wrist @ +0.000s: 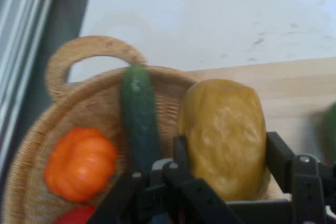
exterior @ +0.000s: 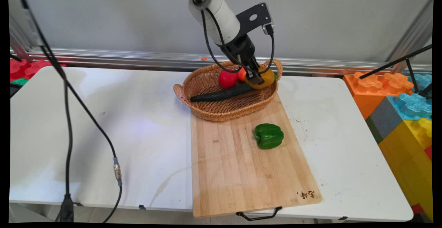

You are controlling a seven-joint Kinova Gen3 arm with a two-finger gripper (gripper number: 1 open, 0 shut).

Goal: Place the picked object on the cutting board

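end effector (wrist: pixel 224 153): closed around yellow potato (wrist: pixel 224 135), inside basket (exterior: pixel 207 112)
beside it: cucumber (wrist: pixel 139 114), orange pumpkin (wrist: pixel 80 163), red tomato (exterior: pixel 228 79)
below it: green pepper (exterior: pixel 269 135) on cutting board (exterior: pixel 234 172), on the desk (exterior: pixel 103 134)

- The basket (exterior: pixel 221 112) is woven of tan wicker, rough and matt.
- The cutting board (exterior: pixel 241 165) is made of pale, smooth wood strips.
- A glossy skin is shown by the green bell pepper (exterior: pixel 269 136).
- The yellow potato (wrist: pixel 226 135) is seen matt and dimpled.
- The bench (exterior: pixel 86 134) is surfaced smooth white, faintly scuffed.
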